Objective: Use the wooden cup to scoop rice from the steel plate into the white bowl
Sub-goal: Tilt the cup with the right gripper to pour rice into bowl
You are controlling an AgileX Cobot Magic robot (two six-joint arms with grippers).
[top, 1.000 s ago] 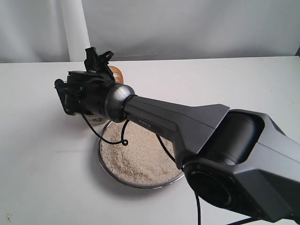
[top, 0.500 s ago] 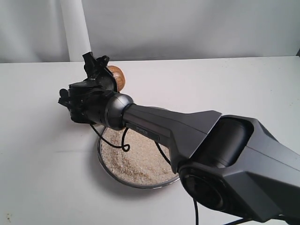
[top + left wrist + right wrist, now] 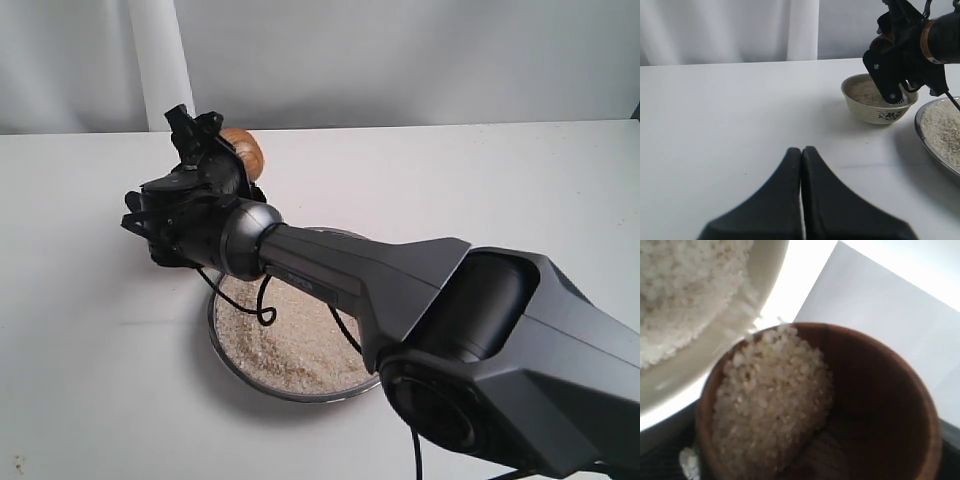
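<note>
Two grippers work over a white table (image 3: 520, 180), the biggest thing in view. Next in size is the dark right arm (image 3: 400, 290), which reaches from the near right corner of the exterior view across the middle to the left. Under its forearm sits the steel plate (image 3: 222, 352), round and shiny, filled with a broad bed of rice (image 3: 290, 345); a black cable loop hangs from the arm above the grains.

The left gripper (image 3: 801, 155) is high over bare table, well apart from the dishes, its two black fingers pressed flat together with nothing between them.

The white bowl (image 3: 875, 114) stands on the table just beside the plate's rim (image 3: 927, 150), a dark pattern on its outer side and rice inside it. In the exterior view the right wrist hides it.

The right gripper (image 3: 205, 140) is clamped on the wooden cup (image 3: 245, 152), held off the table above the bowl's far side. From the right wrist the cup (image 3: 875, 390) is tipped toward the bowl (image 3: 690, 370). Its rice (image 3: 775, 405) is heaped against the lower wall up to the lip, and the opposite wall is bare dark wood.
</note>
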